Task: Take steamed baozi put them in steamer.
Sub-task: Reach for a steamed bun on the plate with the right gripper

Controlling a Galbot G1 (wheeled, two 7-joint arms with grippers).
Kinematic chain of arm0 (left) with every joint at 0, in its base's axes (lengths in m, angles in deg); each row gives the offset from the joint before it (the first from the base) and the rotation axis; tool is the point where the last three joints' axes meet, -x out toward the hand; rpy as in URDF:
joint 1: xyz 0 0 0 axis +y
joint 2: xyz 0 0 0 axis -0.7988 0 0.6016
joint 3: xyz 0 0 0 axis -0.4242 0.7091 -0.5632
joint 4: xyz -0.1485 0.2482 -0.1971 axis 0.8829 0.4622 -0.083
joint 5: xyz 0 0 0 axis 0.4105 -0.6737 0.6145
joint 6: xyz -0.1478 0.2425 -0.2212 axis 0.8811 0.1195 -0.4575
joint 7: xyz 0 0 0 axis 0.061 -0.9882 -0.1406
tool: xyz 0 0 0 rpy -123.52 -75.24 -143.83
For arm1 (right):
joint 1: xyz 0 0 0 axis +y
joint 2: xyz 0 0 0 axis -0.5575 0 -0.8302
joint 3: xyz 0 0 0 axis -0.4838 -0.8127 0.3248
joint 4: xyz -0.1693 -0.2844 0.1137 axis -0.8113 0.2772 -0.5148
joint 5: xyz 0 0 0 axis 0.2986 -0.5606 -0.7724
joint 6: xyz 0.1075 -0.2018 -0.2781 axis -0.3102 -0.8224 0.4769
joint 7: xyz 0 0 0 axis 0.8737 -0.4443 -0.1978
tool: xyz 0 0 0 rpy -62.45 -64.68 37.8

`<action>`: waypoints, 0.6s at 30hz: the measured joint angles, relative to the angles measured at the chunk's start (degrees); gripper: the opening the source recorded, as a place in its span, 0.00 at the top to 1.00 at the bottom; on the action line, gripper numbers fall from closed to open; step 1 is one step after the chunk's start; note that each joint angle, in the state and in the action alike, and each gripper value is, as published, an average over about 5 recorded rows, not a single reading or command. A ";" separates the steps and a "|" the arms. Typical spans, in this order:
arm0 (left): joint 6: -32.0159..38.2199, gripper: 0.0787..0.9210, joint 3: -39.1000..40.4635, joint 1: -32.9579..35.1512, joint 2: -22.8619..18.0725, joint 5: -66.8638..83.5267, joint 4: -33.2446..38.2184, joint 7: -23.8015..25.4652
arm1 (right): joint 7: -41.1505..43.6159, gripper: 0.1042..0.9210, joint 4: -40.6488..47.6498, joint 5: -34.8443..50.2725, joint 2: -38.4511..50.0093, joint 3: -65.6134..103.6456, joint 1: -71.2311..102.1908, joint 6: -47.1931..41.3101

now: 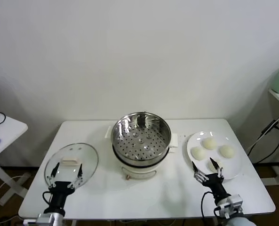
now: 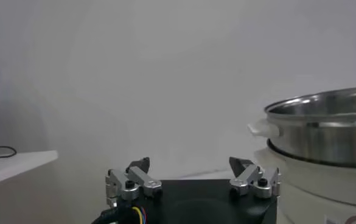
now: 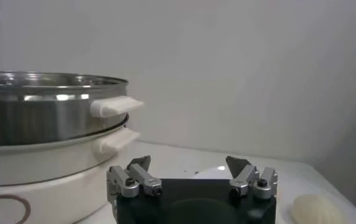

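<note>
Both grippers sat at the bottom edge of the head view, nearest the camera. Left gripper (image 1: 67,172) was at lower left, fingers spread apart, holding nothing, its tips over the middle of a round glass lid (image 1: 71,164) lying flat on the white desk (image 1: 172,188). Right gripper (image 1: 207,166) was at lower right, fingers also spread wide and holding nothing, its tips at the near rim of a white plate (image 1: 233,162).

Four steamed baozi (image 1: 209,143) lay on that plate at right of centre: one at the top, one left, one right, and one nearest the right gripper, partly covered by its fingertips. The fingers were not touching that bun.

Steamer (image 1: 141,136) stood at centre frame, between lid and plate: shiny steel pot on a white base, perforated tray visible inside, with no buns in it.

Left wrist view showed the left gripper's fingers (image 2: 134,178) apart with a wall behind and the steamer (image 2: 324,128) at the right edge. Right wrist view showed the right gripper's fingers (image 3: 249,175) apart, the steamer (image 3: 44,115) at left, and one bun (image 3: 316,210) at lower right.
</note>
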 measured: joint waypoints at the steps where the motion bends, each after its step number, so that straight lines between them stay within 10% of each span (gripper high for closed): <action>1: -0.01 0.12 0.07 0.07 0.00 0.00 0.09 -0.07 | 0.27 0.12 0.08 0.00 0.39 0.05 -0.40 -0.31; 18: 2.40 0.12 3.79 1.36 0.90 1.68 0.39 -3.88 | 25.11 0.12 14.32 -5.45 25.08 -8.79 -23.73 -3.69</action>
